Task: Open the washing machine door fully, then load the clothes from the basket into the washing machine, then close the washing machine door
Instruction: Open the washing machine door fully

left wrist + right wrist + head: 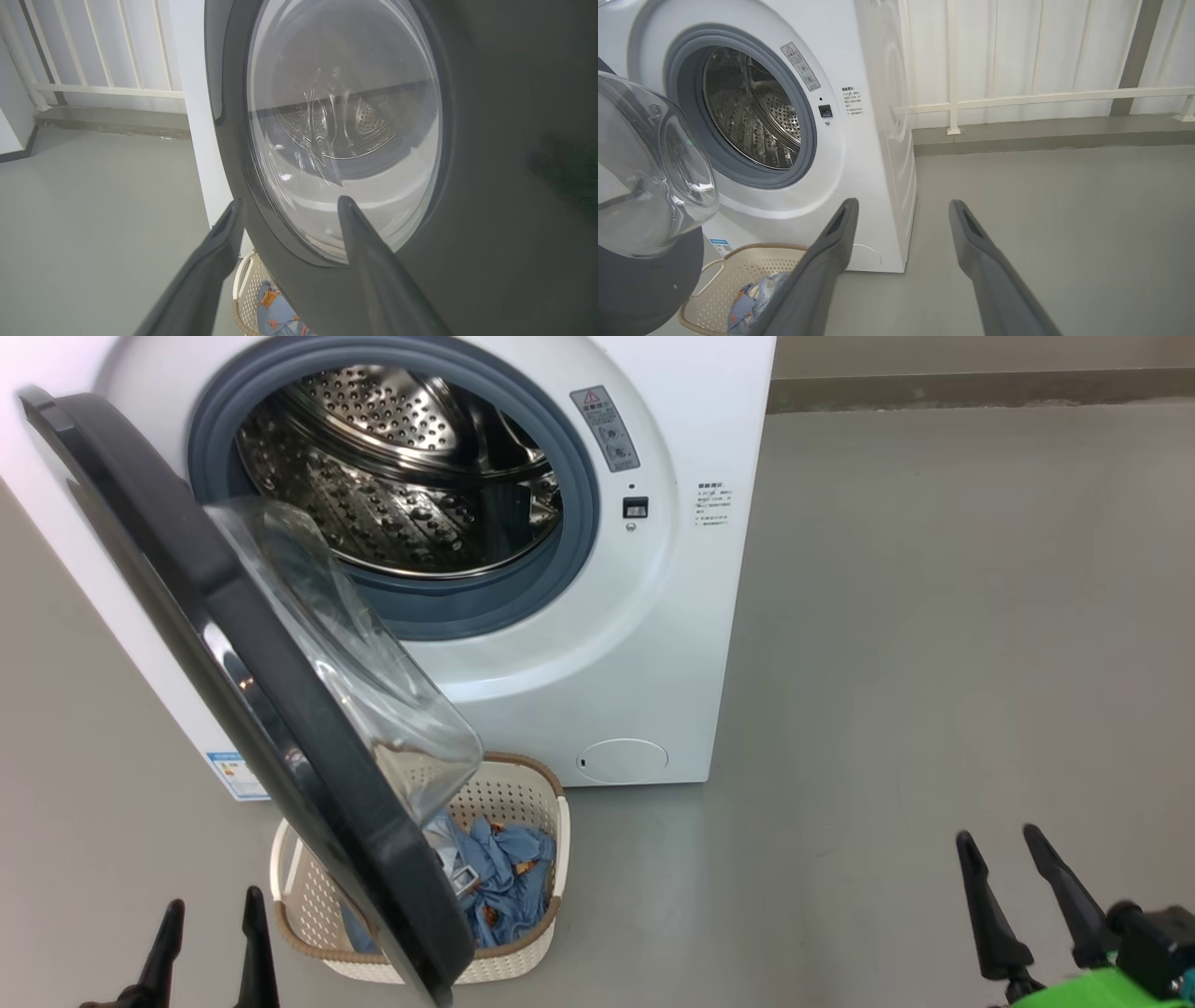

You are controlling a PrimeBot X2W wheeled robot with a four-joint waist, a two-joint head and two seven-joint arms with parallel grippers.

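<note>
Ahead and to the left, the washing machine (597, 691) is noted, white, set on the floor. The washing machine door (149, 532) is found swung outward on its left hinge, nearly edge-on to the head camera and not folded back against the cabinet. Its glass bowl (345, 644) bulges toward the opening. The steel drum (392, 476) is exposed within the blue-grey gasket (467, 611).

Obstruction: in the head view the door's lower rim is seen across the basket (509, 800), covering its left-middle part and some of the clothes (509, 868). The basket is placed on the floor just in front of the machine, below the opening. The clothes are heaped inside it, light blue with orange prints. In the left wrist view the door's outer face is seen close before the fingers, with the basket glimpsed under its rim.

The left gripper (215, 901) is seen low at left, fingers spread, nothing between them. The right gripper (997, 833) is seen low at right, likewise spread and holding nothing, well apart from the machine.

Also recorded:
- a small round flap (623, 761) low on the cabinet, to the right of the basket
- a blue sticker (233, 775) at the lower left corner
- a warning label (607, 427) and a latch slot (635, 508) right of the opening

The floor (934, 616) is grey, smooth and matt. A low kerb (1041, 135) is seen along its far edge, with a white railing (1017, 98) set on it.
</note>
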